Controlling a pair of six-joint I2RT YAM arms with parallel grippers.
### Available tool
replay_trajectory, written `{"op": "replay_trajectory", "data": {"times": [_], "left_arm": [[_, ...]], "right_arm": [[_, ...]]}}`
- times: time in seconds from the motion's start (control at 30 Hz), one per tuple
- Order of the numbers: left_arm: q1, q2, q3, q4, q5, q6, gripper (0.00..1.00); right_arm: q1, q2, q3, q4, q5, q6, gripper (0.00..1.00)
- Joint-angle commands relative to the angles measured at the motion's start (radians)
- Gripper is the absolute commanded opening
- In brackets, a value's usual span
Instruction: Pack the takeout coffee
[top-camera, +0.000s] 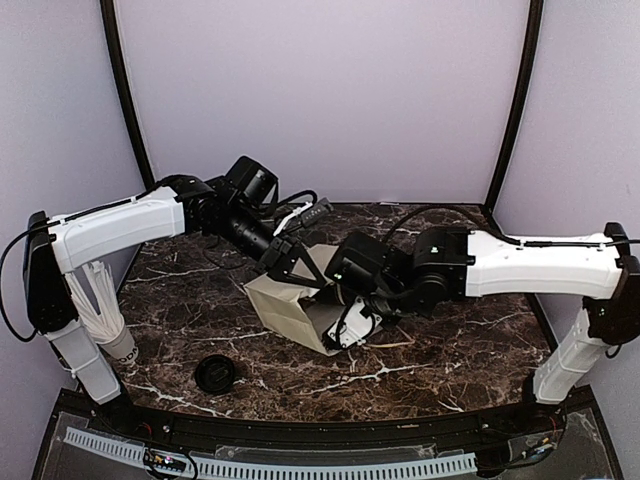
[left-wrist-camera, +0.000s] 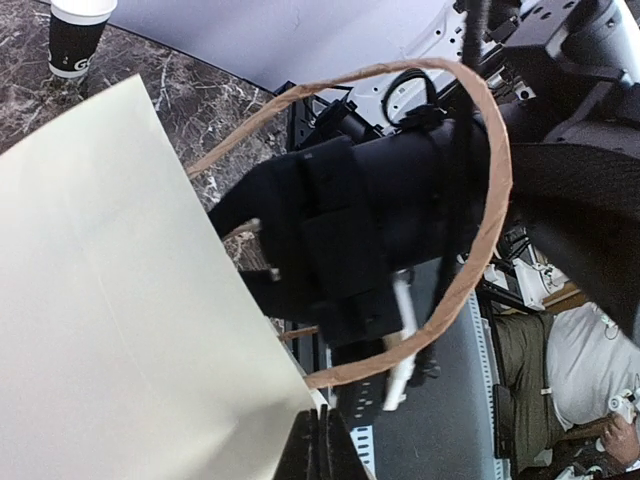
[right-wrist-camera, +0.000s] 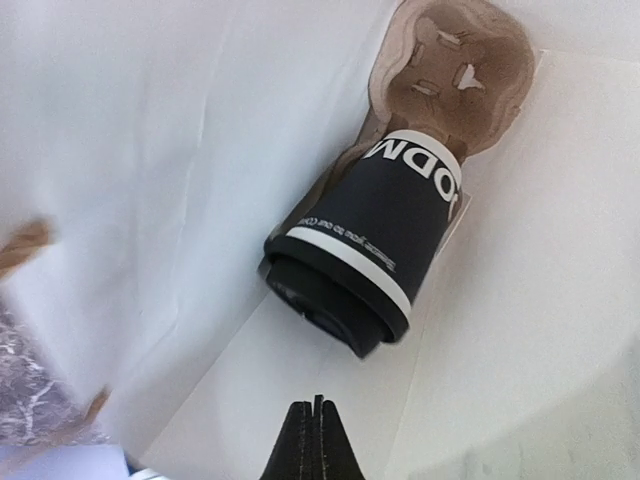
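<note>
Fingers of the right gripper (right-wrist-camera: 316, 428) are pressed together with nothing between them, their tips just short of the takeout coffee (right-wrist-camera: 370, 255). The coffee lies on its side inside the paper bag (top-camera: 285, 312), lidded end toward the camera and base toward the brown fold at the bag's bottom. Clear of the cup and closed on nothing, this gripper looks to be reaching in for the cup, and opening to grasp it is probably what comes next. The left gripper (left-wrist-camera: 318, 448) is also clenched, its tips meeting at the bag's upper edge, and it appears to pinch that paper. That would explain why the bag sits tipped on the table (top-camera: 450, 345) with its mouth toward the right arm: 1 arm props the opening so the other can reach in. Only the right wrist view looks inside, so it alone shows that the cup is in the bag and wears its lid; from overhead the bag's wall and the 2 arms hide it completely. The left wrist view adds the outer cream wall, the brown handle (left-wrist-camera: 492, 190) looping around the right arm's dark gripper body, and a second cup (left-wrist-camera: 76, 38) standing far off. The top view alone places a loose lid (top-camera: 215, 374) near the front edge, well apart from the bag.
</note>
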Motion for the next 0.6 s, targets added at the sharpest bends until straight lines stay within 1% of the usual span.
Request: {"op": "replay_trajectory", "data": {"times": [0.0, 0.2, 0.23, 0.3, 0.37, 0.4, 0.5, 0.57], "left_arm": [[0.008, -0.013, 0.014, 0.051, -0.041, -0.001, 0.00], [0.011, -0.012, 0.011, 0.068, -0.049, -0.003, 0.00], [0.012, -0.013, 0.010, 0.070, -0.049, -0.003, 0.00], [0.012, -0.016, 0.007, 0.073, -0.045, -0.003, 0.00], [0.011, -0.021, 0.006, 0.074, -0.038, -0.002, 0.00], [0.011, -0.022, 0.007, 0.068, -0.028, 0.003, 0.00], [0.013, -0.026, 0.013, 0.057, -0.020, 0.015, 0.00], [0.016, -0.027, 0.022, 0.051, -0.017, 0.022, 0.00]], "right_arm": [[0.027, -0.051, 0.064, -0.180, -0.022, 0.158, 0.00], [0.028, -0.093, 0.151, -0.273, -0.099, 0.260, 0.00], [0.027, -0.104, 0.156, -0.273, -0.128, 0.282, 0.05], [0.022, -0.145, 0.159, -0.268, -0.207, 0.326, 0.17], [-0.006, -0.213, 0.163, -0.268, -0.298, 0.364, 0.31], [-0.030, -0.235, 0.174, -0.269, -0.342, 0.397, 0.35], [-0.165, -0.283, 0.236, -0.318, -0.555, 0.450, 0.38], [-0.249, -0.315, 0.248, -0.334, -0.645, 0.446, 0.40]]}}
